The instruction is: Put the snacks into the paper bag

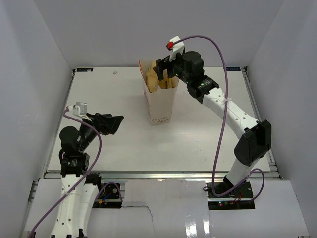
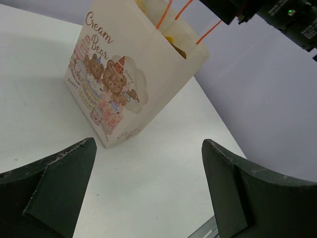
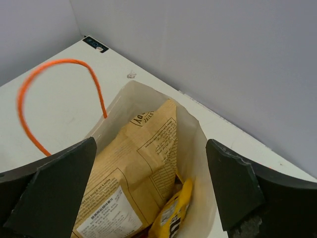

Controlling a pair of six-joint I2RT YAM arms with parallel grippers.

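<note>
Snacks [image 3: 148, 208] sat in the paper bag [image 1: 159, 101] at far centre, brown pouch [image 3: 124, 193] beside a yellow packet [image 3: 172, 214]. Your right gripper [image 3: 151, 144] hung spread wide over its mouth; your left gripper [image 1: 115, 124], wide and empty, sat near left.

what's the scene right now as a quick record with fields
bag: paper bag, upright on the table, toward the far side
bag contents: brown-gold pouch with a white label, yellow wrapper beside it
handle: orange cord, arching up at the rim
right fingers: open, empty, over the bag's mouth
left fingers: open, empty, high over the table, apart from the bag
snacks outside bag: none visible
</note>
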